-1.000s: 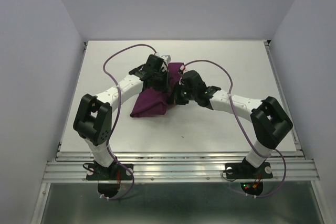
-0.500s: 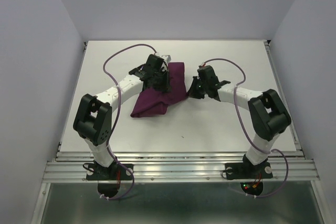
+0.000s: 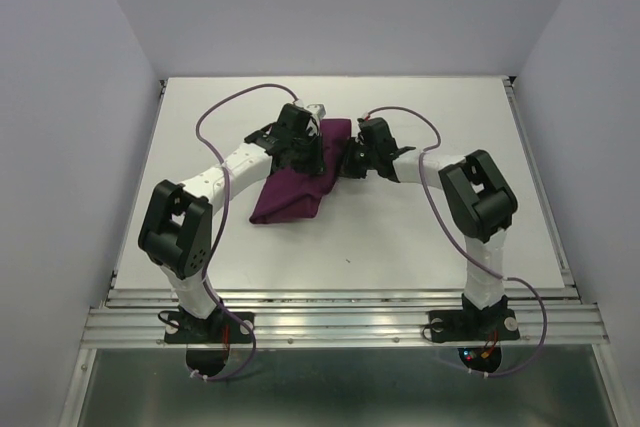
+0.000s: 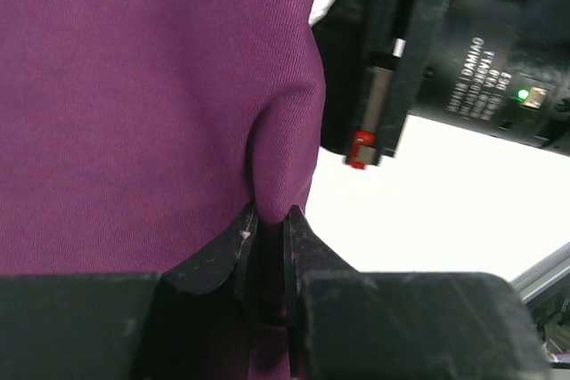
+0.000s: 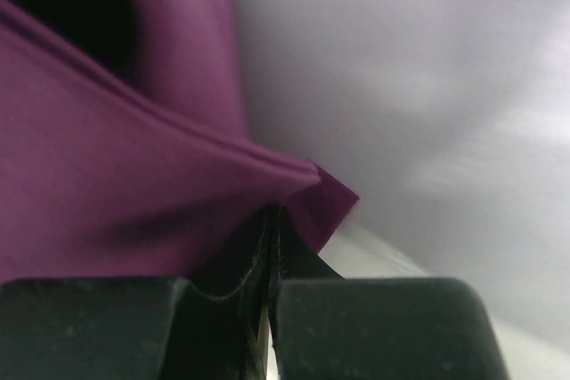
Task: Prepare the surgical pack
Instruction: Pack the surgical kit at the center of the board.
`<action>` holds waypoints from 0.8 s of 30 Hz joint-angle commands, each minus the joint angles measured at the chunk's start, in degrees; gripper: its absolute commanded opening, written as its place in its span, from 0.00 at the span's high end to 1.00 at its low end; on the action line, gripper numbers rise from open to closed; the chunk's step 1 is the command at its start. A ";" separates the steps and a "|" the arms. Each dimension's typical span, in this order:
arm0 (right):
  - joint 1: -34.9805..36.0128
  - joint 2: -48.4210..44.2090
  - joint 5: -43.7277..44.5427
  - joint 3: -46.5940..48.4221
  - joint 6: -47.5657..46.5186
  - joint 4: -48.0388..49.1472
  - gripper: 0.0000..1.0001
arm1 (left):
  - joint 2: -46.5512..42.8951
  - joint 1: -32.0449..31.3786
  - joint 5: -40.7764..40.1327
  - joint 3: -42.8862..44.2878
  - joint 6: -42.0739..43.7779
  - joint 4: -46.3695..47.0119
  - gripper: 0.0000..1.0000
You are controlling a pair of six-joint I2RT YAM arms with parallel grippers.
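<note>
The right gripper (image 3: 353,157) has moved twice. A second ago it sat at the right edge of the cloth (image 3: 290,195). Half a second ago it had drawn off to the right, beside the fabric. Now it is back at the cloth's right edge, pinching a fold. The right arm's elbow (image 3: 478,192) has swung inward and farther up the table.

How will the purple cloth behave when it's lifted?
Probably floppy: the cloth puckers into a soft fold where the left gripper pinches it. Likely thin and light: the right gripper shuts almost fully on its edge. Expect sagging between grips.
</note>
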 commanded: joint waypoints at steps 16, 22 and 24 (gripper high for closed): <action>3.57 3.55 -15.00 0.62 6.01 20.89 0.99 | -5.34 0.46 1.04 1.20 -0.60 6.87 1.00; 3.57 3.81 -16.23 -0.53 7.95 24.67 0.99 | -4.72 0.46 1.13 1.11 -0.60 7.39 1.00; 3.57 4.68 -17.11 -0.88 9.79 26.43 0.99 | -4.72 0.55 0.96 1.02 -0.69 7.57 1.00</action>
